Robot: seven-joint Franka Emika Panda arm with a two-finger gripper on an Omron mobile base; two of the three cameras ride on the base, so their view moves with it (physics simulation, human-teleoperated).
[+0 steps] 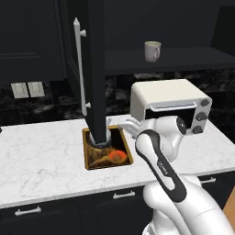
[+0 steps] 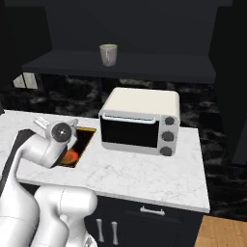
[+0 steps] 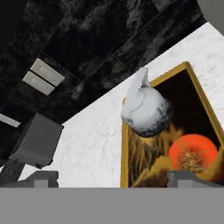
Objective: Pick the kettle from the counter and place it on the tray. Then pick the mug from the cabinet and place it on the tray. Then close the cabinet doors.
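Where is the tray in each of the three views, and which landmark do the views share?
Left base view: tray at centre, on the counter, partly behind the open cabinet door.
Right base view: tray at left, mostly behind the arm, beside the toaster oven.
Hand view: tray at right, kettle on it.
Shared landmark: the orange-red blob.

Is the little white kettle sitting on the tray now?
Yes. The kettle rests inside the tray's golden rim, at one end.
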